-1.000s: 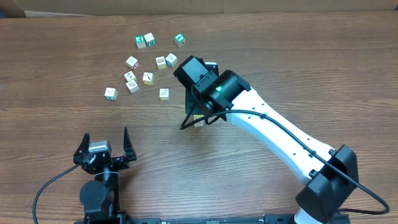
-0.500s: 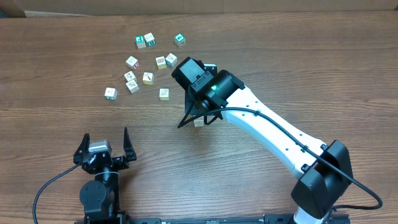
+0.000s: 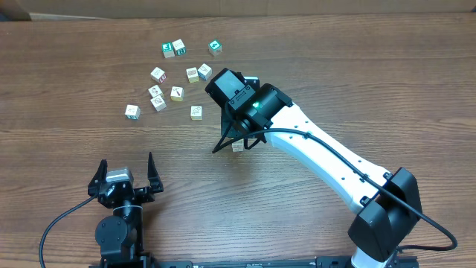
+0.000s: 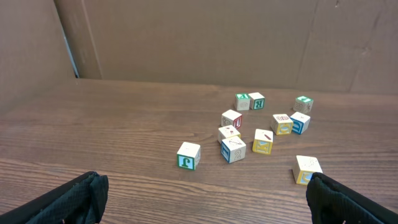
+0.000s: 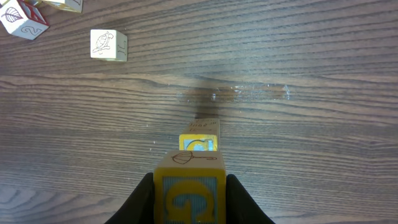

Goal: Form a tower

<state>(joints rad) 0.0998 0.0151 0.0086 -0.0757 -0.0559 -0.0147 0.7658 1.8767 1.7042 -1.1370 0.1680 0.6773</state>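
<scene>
- Table [image 3: 67, 149]: brown wood grain, carrying everything below. All positions are given from the tower.
- Cardboard wall [image 4: 186, 37]: seen in the left wrist and overhead views, standing behind the table's far edge.
- Right arm [image 3: 327, 160]: the white link runs from the near right corner up to the tower, with its black wrist directly above the stack.
- Left gripper [image 3: 126, 161]: near side and left of the tower, well apart from it. Its jaws are spread wide and hold nothing. In the left wrist view only the two black fingertips [image 4: 62, 199] show, at the bottom corners.
- Right gripper [image 5: 189, 190]: clamped tight on the yellow G cube [image 5: 189, 196], one finger on each side face.
- Tower [image 5: 199, 144]: straight under the held cube. The right wrist view shows a yellow face with a pale face beyond it. Whether the held cube rests on the stack or sits just above it, I cannot tell.
- Overhead view: the wrist body covers the grip, so only a pale sliver of the tower [image 3: 238, 147] shows beneath it.
- Loose cubes [image 3: 177, 93]: scattered to the far left of the tower. The left wrist view shows their side faces [image 4: 261, 142] in green, blue, yellow and red, but it does not show the tower.
</scene>
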